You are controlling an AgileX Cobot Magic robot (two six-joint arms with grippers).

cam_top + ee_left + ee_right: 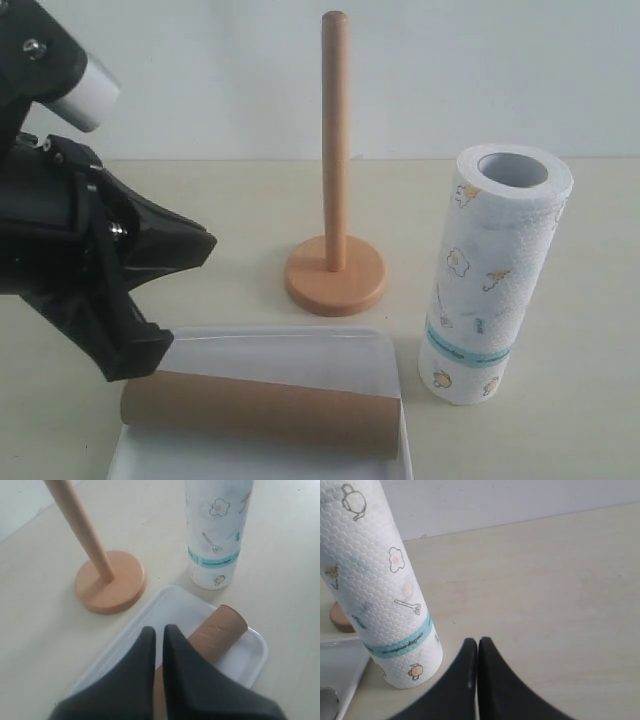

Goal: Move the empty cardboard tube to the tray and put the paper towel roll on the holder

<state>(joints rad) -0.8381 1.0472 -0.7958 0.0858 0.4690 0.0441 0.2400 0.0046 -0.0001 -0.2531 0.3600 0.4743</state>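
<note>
The brown cardboard tube (260, 410) lies on its side in the white tray (290, 348) at the front. My left gripper (159, 629) hovers just above the tube (219, 631), its fingers shut with only a thin slit between them and nothing held. The wooden holder (335, 150) stands bare on its disc base in the middle of the table. To its right the printed paper towel roll (495, 280) stands upright on the table. My right gripper (478, 641) is shut and empty, low beside that roll (385, 595), apart from it; the exterior view does not show it.
The beige table (560, 420) ends at a white wall (200, 80) behind the holder. My left arm's black body (70, 250) fills the left side of the exterior view. The tray (165, 605) sits close to the roll and to the holder's base (110, 582).
</note>
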